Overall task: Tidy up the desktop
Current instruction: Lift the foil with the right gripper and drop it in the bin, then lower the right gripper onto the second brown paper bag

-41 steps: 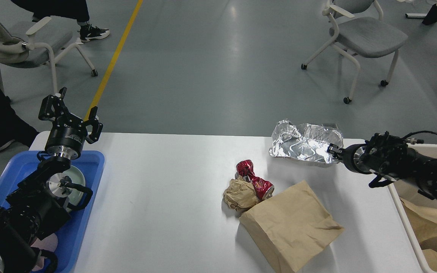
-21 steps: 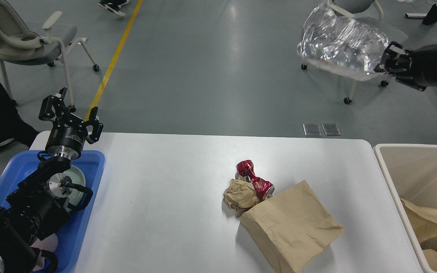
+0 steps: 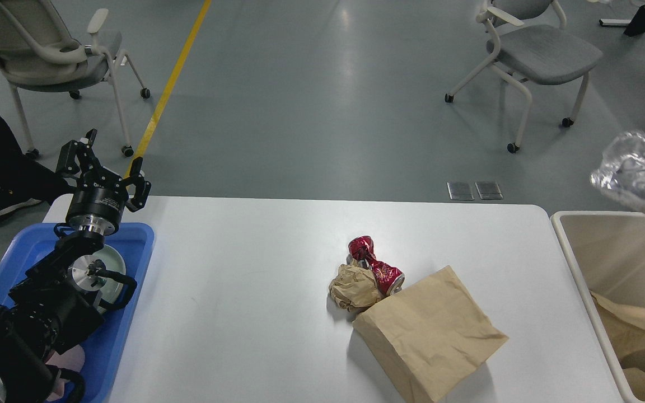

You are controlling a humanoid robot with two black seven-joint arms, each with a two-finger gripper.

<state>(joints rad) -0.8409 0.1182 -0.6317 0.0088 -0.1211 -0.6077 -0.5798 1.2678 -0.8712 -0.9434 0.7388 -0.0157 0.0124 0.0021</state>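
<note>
The crumpled piece of clear plastic (image 3: 639,173) hangs at the right edge of the head view, above the far rim of the beige bin (image 3: 585,268) that stands just beside the table's (image 3: 244,291) right end. The right claw is out of frame, but it still grips the plastic. The step in hand looks like dropping the plastic into the bin. To do it well, the plastic should be brought fully over the bin's open mouth, clear of the rim, and lowered a little before release, since light plastic can catch an edge and tip back onto the table or floor. Brown paper already lies in the bin's near end, so the far end has more room.

The left claw (image 3: 104,165) stands raised over the blue tray's (image 3: 132,280) far edge, fingers spread wide and holding nothing.

On the table three pieces remain, right of centre: a crushed red can (image 3: 375,263), a brown paper ball (image 3: 353,288) touching it, and a flat paper bag (image 3: 431,336) whose upper corner meets both.

Compared with half a second ago, the plastic has moved right, toward the bin, and the right arm has left the view. A second ago the plastic sat on the table's far right with the right claw on its edge. The left arm and the three pieces have not moved
</note>
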